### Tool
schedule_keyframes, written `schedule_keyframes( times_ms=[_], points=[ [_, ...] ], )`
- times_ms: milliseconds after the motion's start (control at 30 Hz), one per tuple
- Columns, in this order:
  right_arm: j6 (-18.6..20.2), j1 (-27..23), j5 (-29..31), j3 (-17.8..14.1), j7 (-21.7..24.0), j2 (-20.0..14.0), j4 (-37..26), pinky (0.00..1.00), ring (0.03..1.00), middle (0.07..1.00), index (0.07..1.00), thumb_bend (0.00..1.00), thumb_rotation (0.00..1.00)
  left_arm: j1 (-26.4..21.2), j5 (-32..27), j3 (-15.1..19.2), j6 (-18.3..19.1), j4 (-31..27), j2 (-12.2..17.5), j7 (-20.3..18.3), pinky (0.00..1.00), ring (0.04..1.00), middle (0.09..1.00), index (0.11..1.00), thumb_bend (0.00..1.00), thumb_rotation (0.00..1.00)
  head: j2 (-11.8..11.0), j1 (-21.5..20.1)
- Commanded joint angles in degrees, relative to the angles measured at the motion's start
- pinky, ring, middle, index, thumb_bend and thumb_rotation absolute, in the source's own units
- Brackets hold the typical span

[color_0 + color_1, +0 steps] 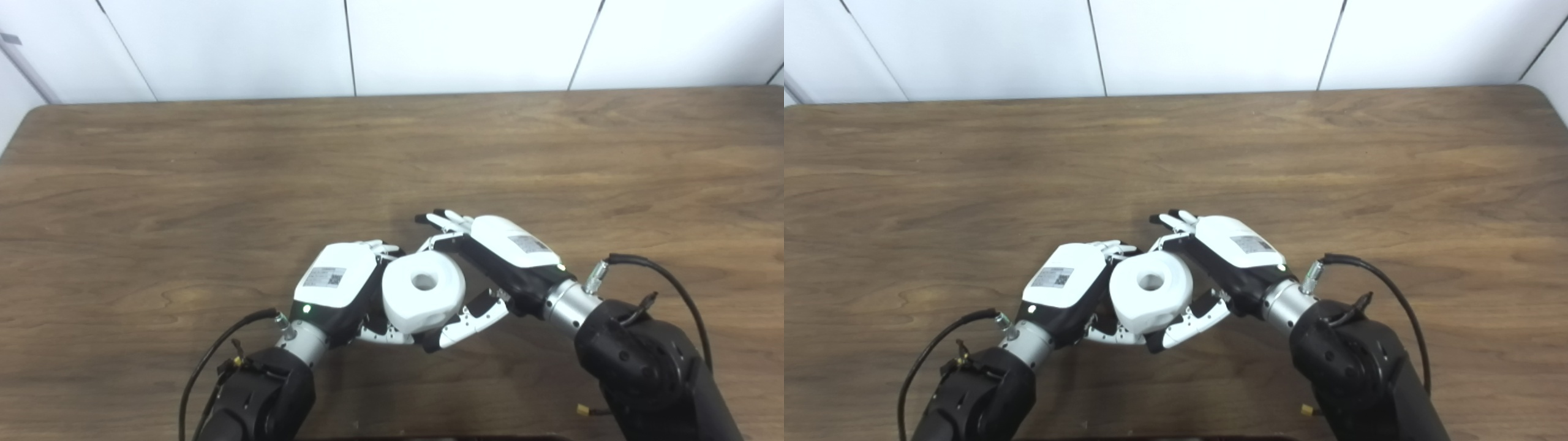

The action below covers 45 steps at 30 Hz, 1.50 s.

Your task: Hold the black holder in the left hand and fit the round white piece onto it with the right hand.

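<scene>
White round piece [422,292] sits between both hands: left hand [335,283] and right hand [502,254] each curl fingers around it above the wooden table [184,184]

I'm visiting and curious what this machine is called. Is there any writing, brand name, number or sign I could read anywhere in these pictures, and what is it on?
Nothing here can be read.
Left robot hand: a grey sticker on its white back with a small square code; its print is too small and blurred to read.
Right robot hand: a similar grey sticker, also unreadable.
Round white piece: no markings visible.
Table: no writing visible.
</scene>
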Motion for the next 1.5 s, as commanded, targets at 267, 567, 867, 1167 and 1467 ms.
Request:
schedule_keyframes(
  times_ms=[267, 567, 867, 1167, 1467],
  points=[
    [2.2, -6.5, -0.3, -3.3, 6.4, -0.7, -8.1, 1.00, 1.000, 0.957, 0.940, 1.00, 0.41, 0.5, -0.4, -0.9, 0.2, 1.4, -0.3, -2.2, 0.85, 0.879, 0.828, 0.490, 0.51, 0.06, 0.1, 0.2],
    [2.7, -7.0, -0.6, -4.7, 8.6, -0.2, -7.8, 1.00, 1.000, 0.956, 0.948, 1.00, 0.40, 0.5, -0.3, -0.9, 0.2, 1.4, -0.3, -2.3, 0.85, 0.879, 0.829, 0.490, 0.51, 0.06, 0.1, 0.3],
    [2.7, -7.6, -0.5, -5.2, 9.0, -0.2, -7.4, 1.00, 1.000, 0.956, 0.958, 1.00, 0.41, 0.6, -1.3, -0.4, 0.8, 1.2, -0.7, -2.1, 0.85, 0.877, 0.821, 0.490, 0.51, 0.06, 0.0, 0.6],
    [2.3, -8.4, 0.2, -5.9, 8.2, -0.3, -6.7, 1.00, 1.000, 0.950, 0.962, 1.00, 0.44, 0.3, -0.6, 0.6, 3.3, -0.5, -1.5, -5.3, 0.85, 0.884, 0.831, 0.497, 0.52, 0.07, -0.1, 0.6],
    [1.9, -8.7, 1.2, -6.7, 7.8, -1.1, -5.8, 1.00, 1.000, 0.948, 0.965, 1.00, 0.43, -1.5, 2.5, 0.7, 5.7, -2.5, -1.8, -12.9, 0.86, 0.911, 0.877, 0.794, 0.78, 0.25, -0.2, 0.7]
  ],
)
